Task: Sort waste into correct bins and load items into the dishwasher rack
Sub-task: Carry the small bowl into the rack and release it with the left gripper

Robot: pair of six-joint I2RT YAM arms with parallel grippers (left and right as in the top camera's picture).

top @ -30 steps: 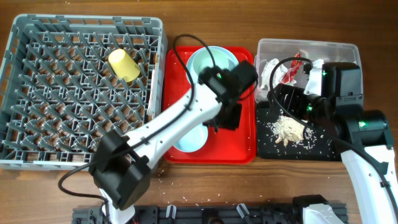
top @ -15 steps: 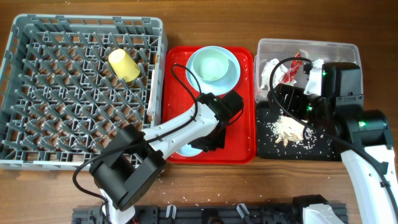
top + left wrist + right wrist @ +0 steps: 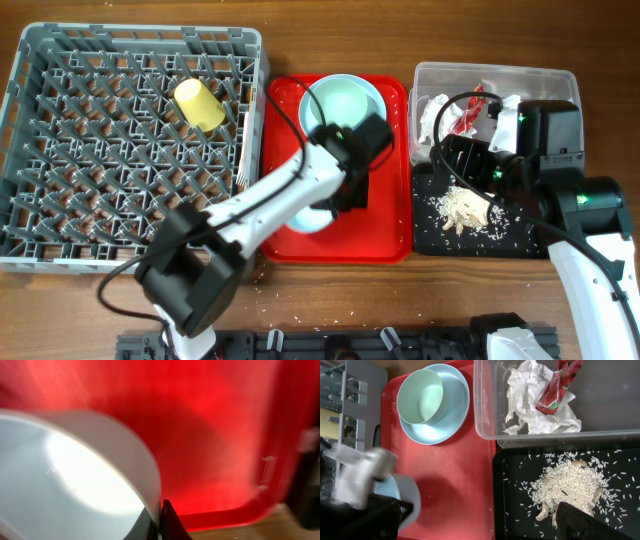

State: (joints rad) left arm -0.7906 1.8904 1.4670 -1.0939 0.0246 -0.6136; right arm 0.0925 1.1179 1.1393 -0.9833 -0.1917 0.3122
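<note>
My left gripper (image 3: 345,195) is shut on the rim of a pale blue bowl (image 3: 305,215) over the red tray's front left; the left wrist view shows the fingers (image 3: 161,520) pinching the bowl's wall (image 3: 75,475). Another bowl (image 3: 340,105) sits in the pale blue plate (image 3: 378,110) at the tray's back. The yellow cup (image 3: 200,105) lies in the grey rack (image 3: 60,150), and the white fork (image 3: 243,165) is at its right edge. My right gripper (image 3: 465,160) is open and empty over the food scraps (image 3: 570,485) in the black tray (image 3: 520,490). The napkin (image 3: 530,395) and red wrapper (image 3: 557,385) lie in the clear tub (image 3: 620,405).
The red tray (image 3: 385,225) lies between the rack and the two bins. Rice grains are scattered over the black tray's floor (image 3: 520,235). Crumbs lie on the wooden table by the front edge (image 3: 290,290). No chopstick is in view.
My left gripper dipped toward the tray's front, then came back up and away with the bowl held in it. The right arm has not moved.
</note>
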